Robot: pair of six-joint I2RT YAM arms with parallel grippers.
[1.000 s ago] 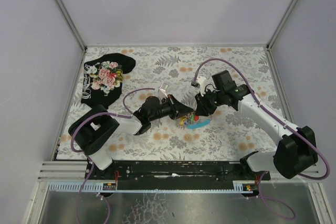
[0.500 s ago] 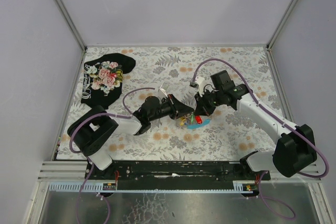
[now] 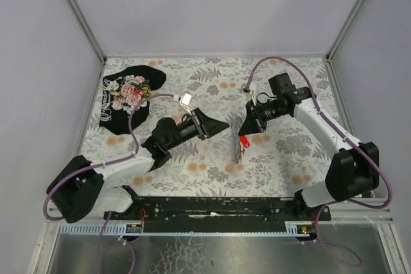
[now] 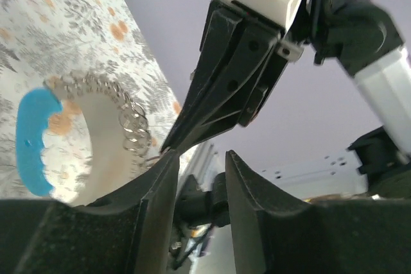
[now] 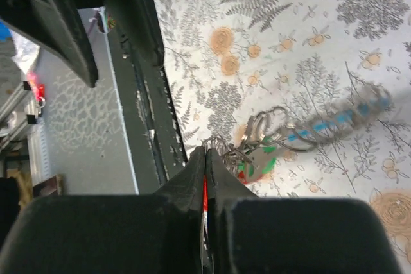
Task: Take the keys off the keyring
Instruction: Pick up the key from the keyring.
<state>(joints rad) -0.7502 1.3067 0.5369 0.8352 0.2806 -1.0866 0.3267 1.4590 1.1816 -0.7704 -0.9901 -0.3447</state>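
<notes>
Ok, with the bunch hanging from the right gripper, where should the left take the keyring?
Probably the curved fob, approached from the left: it dangles free on the chain below the right gripper, and it is broader than the thin ring crowded by keys.

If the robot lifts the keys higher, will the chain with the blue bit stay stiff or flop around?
Probably floppy: the chain drapes in a loose curve from the keys in the right gripper. The blue fob looks blurred in the right wrist view, so it likely swings. It seems light, hanging from one pinch.
</notes>
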